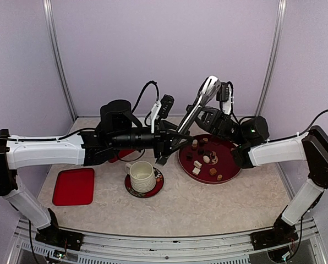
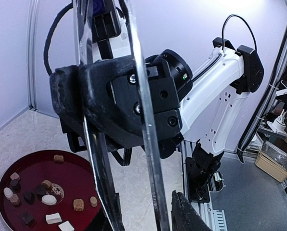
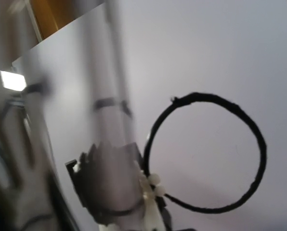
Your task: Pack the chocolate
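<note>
Right gripper point(image 1: 203, 114): clamped on tongs point(image 1: 207, 91), centre.
Left gripper point(image 1: 169, 144): at tongs' lower arms; closure we cannot tell.
Chocolate point(image 1: 207, 159): on plate point(image 1: 227, 162), right of centre.
Handover: we should seat left grip squarely before right releases.

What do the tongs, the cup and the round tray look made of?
The tongs look like polished metal: mirror-like glare. The cup seems glazed ceramic: white, ribbed, slight sheen. The round tray is smooth dark red, plastic or lacquer, unclear.
</note>
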